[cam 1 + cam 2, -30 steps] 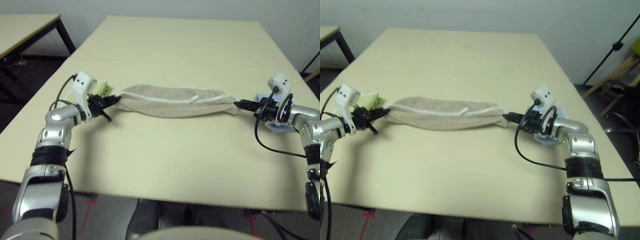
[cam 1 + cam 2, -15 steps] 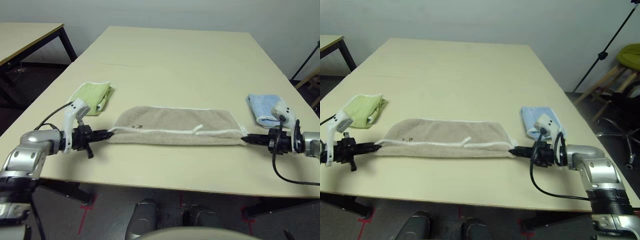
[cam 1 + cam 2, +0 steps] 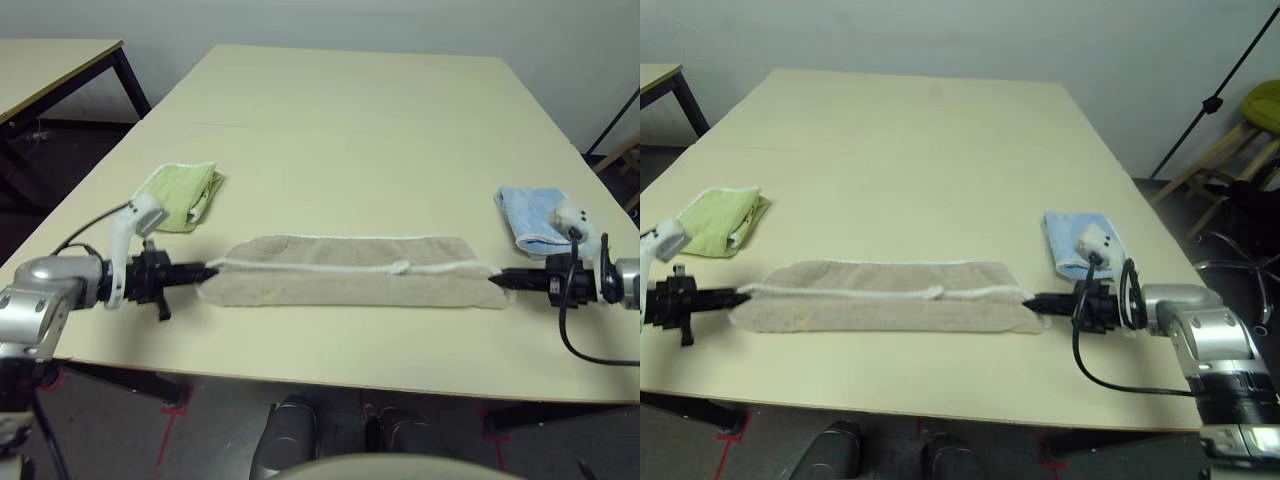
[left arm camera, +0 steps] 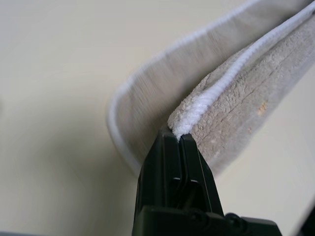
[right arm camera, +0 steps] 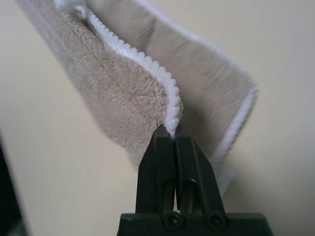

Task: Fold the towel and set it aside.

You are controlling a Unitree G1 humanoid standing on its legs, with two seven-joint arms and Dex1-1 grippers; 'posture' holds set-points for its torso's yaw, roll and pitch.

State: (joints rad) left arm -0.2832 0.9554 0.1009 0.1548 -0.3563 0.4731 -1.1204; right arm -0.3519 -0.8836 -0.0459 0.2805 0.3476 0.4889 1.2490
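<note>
The beige towel (image 3: 350, 281) lies stretched as a long folded strip across the near part of the table, its white stitched edging running along the top layer. My left gripper (image 3: 203, 271) is shut on the towel's left end, pinching the white edging (image 4: 197, 115). My right gripper (image 3: 499, 281) is shut on the right end, also on the white edge (image 5: 170, 110). Both ends are held low over the tabletop, with the upper layer folded over the lower one.
A small folded light green towel (image 3: 182, 195) lies behind my left gripper. A small folded light blue towel (image 3: 532, 216) lies behind my right gripper. The table's near edge (image 3: 330, 385) runs close below the towel. Another table (image 3: 50, 62) stands far left.
The towel has been drawn toward the near edge and now lies flatter. Both grippers kept their hold and moved slightly nearer to me.
</note>
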